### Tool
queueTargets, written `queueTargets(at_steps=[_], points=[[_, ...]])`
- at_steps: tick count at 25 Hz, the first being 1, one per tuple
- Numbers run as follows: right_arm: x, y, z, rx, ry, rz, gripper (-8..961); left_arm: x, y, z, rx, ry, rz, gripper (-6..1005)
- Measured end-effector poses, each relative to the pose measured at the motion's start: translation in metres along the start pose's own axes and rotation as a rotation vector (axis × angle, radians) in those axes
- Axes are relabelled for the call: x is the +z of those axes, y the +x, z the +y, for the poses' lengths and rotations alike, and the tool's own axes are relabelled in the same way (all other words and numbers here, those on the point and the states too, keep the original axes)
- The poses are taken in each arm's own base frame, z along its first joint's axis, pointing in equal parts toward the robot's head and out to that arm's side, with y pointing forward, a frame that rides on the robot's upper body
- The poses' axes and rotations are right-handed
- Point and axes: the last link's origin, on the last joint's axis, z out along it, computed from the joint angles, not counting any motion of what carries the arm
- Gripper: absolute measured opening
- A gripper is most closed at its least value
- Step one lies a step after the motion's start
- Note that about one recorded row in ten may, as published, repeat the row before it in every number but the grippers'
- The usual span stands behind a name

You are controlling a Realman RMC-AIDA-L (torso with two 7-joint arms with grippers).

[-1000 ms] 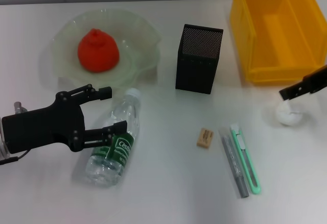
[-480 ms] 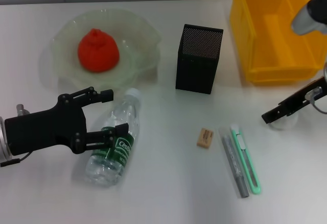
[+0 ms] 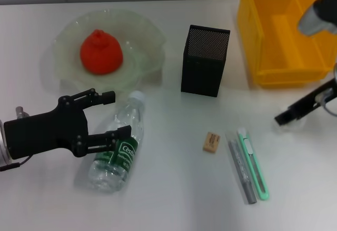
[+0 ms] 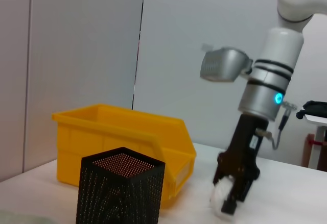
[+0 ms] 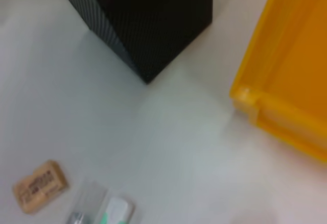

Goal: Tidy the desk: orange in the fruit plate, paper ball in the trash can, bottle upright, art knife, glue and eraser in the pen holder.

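Left end effector [image 3: 108, 115], black fingers spread, hovers above the clear ribbed bottle [image 3: 118, 143] lying on the smooth white worktop [image 3: 168, 199]. The lumpy orange [image 3: 101, 51] sits in the wavy glass plate [image 3: 141, 41]. Right end effector [image 4: 231, 196] pinches the crumpled paper ball [image 4: 219, 197] beside the yellow bin [image 3: 279, 31].

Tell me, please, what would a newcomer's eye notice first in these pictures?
Probably the orange in the green plate at the far left, and the big yellow bin at the far right. Next, the left gripper, open above the bottle lying at the near left. The right gripper holds the paper ball beside the bin.
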Motion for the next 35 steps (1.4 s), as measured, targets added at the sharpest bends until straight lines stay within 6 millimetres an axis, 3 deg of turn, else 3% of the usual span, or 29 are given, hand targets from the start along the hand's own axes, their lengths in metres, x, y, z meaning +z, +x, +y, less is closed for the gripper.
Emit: queueTargets(at_steps=[4, 7, 9, 11, 18, 21, 25, 29, 31, 32, 35], points=[[-0.045, -0.013, -0.014, 0.053, 0.072, -0.191, 447, 0.0, 0.0, 0.0, -0.003, -0.004, -0.001, 836], [-0.08, -0.022, -0.025, 0.087, 0.113, -0.373, 448, 0.0, 0.003, 0.001, -0.016, -0.015, 0.004, 835], [-0.09, -0.026, -0.032, 0.091, 0.142, -0.465, 448, 0.0, 0.004, 0.001, -0.037, -0.014, 0.007, 834], [-0.09, -0.03, -0.04, 0.093, 0.172, -0.533, 456, -0.002, 0.008, -0.001, -0.065, -0.008, 0.006, 833], [-0.056, -0.039, -0.046, 0.067, 0.182, -0.549, 509, -0.001, 0.024, -0.006, -0.134, -0.002, -0.04, 831], [-0.054, -0.038, -0.046, 0.057, 0.179, -0.589, 626, 0.008, 0.045, -0.009, -0.116, 0.054, -0.122, 830], [-0.062, -0.021, -0.038, 0.007, 0.075, -0.788, 751, 0.031, 0.07, 0.0, -0.057, 0.156, -0.238, 829], [-0.067, 0.011, -0.021, -0.124, -0.045, -0.967, 846, 0.052, 0.09, 0.021, -0.028, 0.221, -0.371, 827], [-0.061, 0.036, -0.007, -0.229, -0.118, -1.021, 846, 0.06, 0.095, 0.031, -0.006, 0.224, -0.407, 827], [-0.056, 0.049, 0.0, -0.288, -0.147, -1.035, 845, 0.074, 0.102, 0.044, -0.002, 0.249, -0.458, 826], [-0.031, 0.089, 0.017, -0.418, -0.206, -1.039, 845, 0.082, 0.105, 0.049, -0.032, 0.279, -0.481, 825]])
